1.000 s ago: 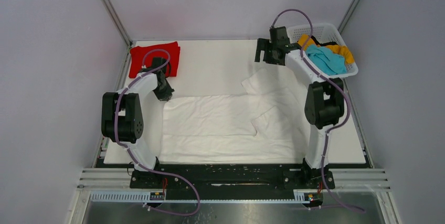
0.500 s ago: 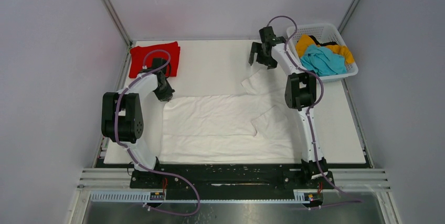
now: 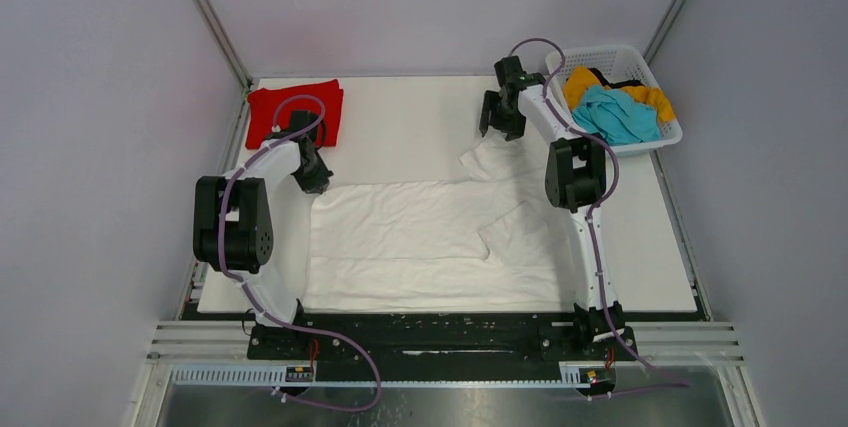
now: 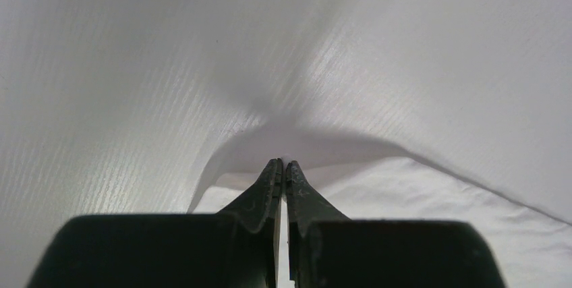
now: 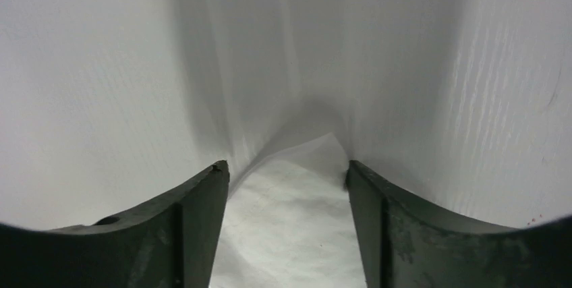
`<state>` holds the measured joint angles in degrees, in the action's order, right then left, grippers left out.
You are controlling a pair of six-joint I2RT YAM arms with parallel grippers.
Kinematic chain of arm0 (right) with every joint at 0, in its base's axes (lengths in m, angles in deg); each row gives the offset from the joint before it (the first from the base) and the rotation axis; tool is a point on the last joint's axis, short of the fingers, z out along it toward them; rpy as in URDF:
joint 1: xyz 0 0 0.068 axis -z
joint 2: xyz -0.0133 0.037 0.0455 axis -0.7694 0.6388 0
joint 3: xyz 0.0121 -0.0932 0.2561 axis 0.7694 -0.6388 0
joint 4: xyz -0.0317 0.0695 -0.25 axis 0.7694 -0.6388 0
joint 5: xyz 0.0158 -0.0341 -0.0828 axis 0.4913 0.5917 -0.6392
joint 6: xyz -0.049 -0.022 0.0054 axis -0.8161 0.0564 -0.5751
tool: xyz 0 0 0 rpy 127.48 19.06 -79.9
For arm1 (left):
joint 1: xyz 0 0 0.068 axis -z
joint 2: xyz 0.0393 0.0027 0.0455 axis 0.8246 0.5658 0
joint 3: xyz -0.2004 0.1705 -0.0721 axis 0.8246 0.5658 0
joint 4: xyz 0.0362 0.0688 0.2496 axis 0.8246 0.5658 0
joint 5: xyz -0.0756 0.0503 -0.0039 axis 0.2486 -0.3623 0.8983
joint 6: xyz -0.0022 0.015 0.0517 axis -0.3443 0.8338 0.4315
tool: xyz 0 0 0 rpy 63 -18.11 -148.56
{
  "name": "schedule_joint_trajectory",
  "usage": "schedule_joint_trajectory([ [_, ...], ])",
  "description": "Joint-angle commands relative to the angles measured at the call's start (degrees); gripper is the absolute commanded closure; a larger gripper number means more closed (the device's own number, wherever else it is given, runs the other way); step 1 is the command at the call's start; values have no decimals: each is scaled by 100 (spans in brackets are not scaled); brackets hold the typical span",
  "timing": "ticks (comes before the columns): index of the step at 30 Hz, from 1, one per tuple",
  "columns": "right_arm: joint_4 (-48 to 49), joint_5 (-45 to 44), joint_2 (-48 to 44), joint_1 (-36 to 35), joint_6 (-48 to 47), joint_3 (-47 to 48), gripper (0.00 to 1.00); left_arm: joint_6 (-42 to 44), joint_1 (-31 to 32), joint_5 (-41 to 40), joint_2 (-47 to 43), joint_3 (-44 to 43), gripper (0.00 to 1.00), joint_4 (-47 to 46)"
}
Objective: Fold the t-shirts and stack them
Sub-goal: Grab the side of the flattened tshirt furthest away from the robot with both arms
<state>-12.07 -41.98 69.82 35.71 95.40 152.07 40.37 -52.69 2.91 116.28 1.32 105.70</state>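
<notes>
A large white t-shirt (image 3: 420,232) lies spread on the white table, its far right part folded over. My left gripper (image 3: 315,179) is at the shirt's far left corner, shut on a pinch of the white cloth (image 4: 317,150). My right gripper (image 3: 497,127) is open just above the shirt's far right corner; in the right wrist view the corner of the cloth (image 5: 297,193) lies between the two spread fingers (image 5: 202,200). A folded red t-shirt (image 3: 265,112) lies at the far left. Teal (image 3: 620,115) and orange-yellow (image 3: 655,97) shirts lie in the basket.
The white lattice basket (image 3: 630,55) stands at the far right corner, right of my right gripper. Grey walls and metal frame posts enclose the table. The black arm rail runs along the near edge (image 3: 430,332).
My right arm came down to the white shirt's far right corner. The left arm has not moved.
</notes>
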Motion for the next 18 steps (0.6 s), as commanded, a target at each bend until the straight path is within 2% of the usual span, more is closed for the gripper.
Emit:
schedule_joint_trajectory([
  [1, -446, -368, -236, -20, -146, -165, 36, 42, 13, 89, -223, 23, 100, -145],
  [5, -537, -571, -143, -18, -133, 0, 63, 40, 14, 82, -240, 10, 100, -150],
  [8, -539, -579, -66, -19, -217, 264, 78, 44, 14, 93, -224, -32, 100, -145],
  [11, -538, -509, -61, -20, -476, 563, 100, 53, 14, 119, -248, -80, 100, -148],
  [14, -411, -414, -395, -31, -828, 356, 100, 47, 13, 126, -352, -55, 100, -146],
  [18, 397, -248, -1531, -71, -1213, -1116, 100, 21, 22, 135, -573, 99, 100, -191],
])
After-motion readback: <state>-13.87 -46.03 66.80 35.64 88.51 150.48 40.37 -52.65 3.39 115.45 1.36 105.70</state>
